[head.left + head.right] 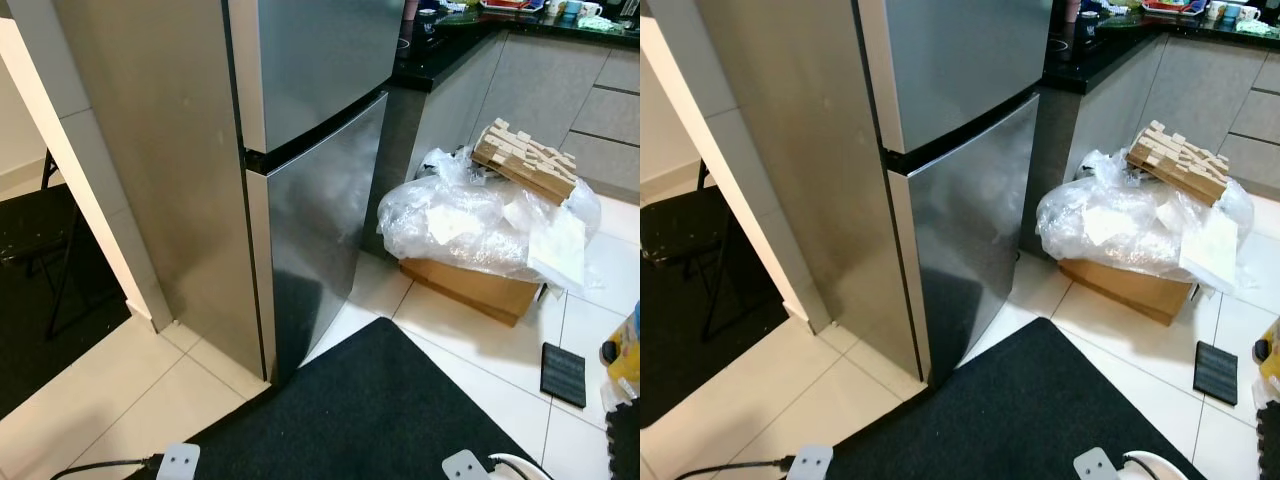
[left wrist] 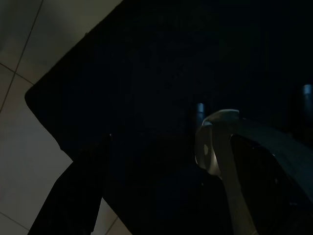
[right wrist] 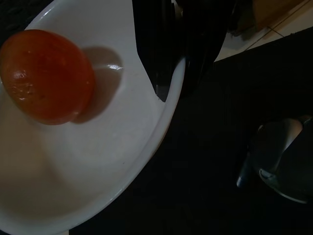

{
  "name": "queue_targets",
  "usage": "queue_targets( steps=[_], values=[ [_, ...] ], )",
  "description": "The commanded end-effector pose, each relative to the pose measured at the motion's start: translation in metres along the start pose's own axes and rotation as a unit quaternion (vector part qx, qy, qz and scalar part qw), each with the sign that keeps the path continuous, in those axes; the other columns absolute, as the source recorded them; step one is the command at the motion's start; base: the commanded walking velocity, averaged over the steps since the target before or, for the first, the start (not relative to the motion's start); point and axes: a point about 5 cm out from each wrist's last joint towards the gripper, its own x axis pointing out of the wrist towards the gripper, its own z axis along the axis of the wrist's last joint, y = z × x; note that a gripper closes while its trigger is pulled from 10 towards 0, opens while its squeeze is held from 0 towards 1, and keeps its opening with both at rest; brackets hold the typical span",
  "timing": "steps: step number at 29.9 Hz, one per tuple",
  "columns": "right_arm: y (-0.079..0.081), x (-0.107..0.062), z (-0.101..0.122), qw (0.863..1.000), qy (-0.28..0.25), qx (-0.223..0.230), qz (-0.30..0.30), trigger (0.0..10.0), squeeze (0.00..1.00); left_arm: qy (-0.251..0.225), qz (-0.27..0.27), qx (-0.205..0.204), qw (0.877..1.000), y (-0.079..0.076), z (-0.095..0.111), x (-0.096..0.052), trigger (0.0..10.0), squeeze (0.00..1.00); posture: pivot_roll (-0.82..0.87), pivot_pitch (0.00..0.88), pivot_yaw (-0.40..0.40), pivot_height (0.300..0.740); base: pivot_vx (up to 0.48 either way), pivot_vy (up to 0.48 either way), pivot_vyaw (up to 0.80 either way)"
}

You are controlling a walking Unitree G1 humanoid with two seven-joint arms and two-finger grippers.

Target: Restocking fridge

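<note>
A tall stainless steel fridge point(image 1: 200, 150) stands right in front of me, with its upper door point(image 1: 320, 60) and lower door point(image 1: 325, 210) both closed. My right gripper point(image 3: 168, 90) is held low and is shut on the rim of a white bowl point(image 3: 98, 166). An orange-red round fruit point(image 3: 46, 76) rests inside the bowl. A sliver of the bowl's white rim point(image 1: 1152, 464) peeks in at the bottom of the head views. My left arm hangs idle in the dark above the black mat point(image 2: 146, 73).
The black mat point(image 1: 370, 410) lies on white tiles before the fridge. To the right, a cardboard box point(image 1: 470, 285) carries clear plastic wrap point(image 1: 470, 215) and a wooden block point(image 1: 525, 158). A small dark pad point(image 1: 563, 373) lies on the floor. Black counter point(image 1: 440, 50) behind; chair point(image 1: 40, 240) at left.
</note>
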Motion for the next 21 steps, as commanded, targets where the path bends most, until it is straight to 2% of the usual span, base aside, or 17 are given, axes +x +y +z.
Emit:
queue_targets(
  steps=[1,18,21],
  values=[
    [-0.0002,0.0002,0.0037,1.000,-0.007,-0.003,-0.002,10.0,0.00,0.000,0.003,0.009,1.000,0.0041,-0.0003,-0.0003,10.0,0.00,0.06,0.000,-0.008,0.740,0.274,0.000,0.00],
    [0.0006,0.0002,0.0045,1.000,-0.008,-0.004,-0.001,10.0,0.00,-0.001,0.004,0.010,1.000,0.0060,0.0007,-0.0002,10.0,0.00,0.07,0.000,-0.006,0.740,0.276,0.000,0.00],
    [0.0007,0.0003,0.0047,1.000,-0.009,-0.004,-0.001,10.0,0.00,-0.007,0.004,-0.001,1.000,0.0060,0.0018,-0.0002,10.0,0.00,0.07,0.000,-0.004,0.740,0.000,0.000,0.00]
  ],
)
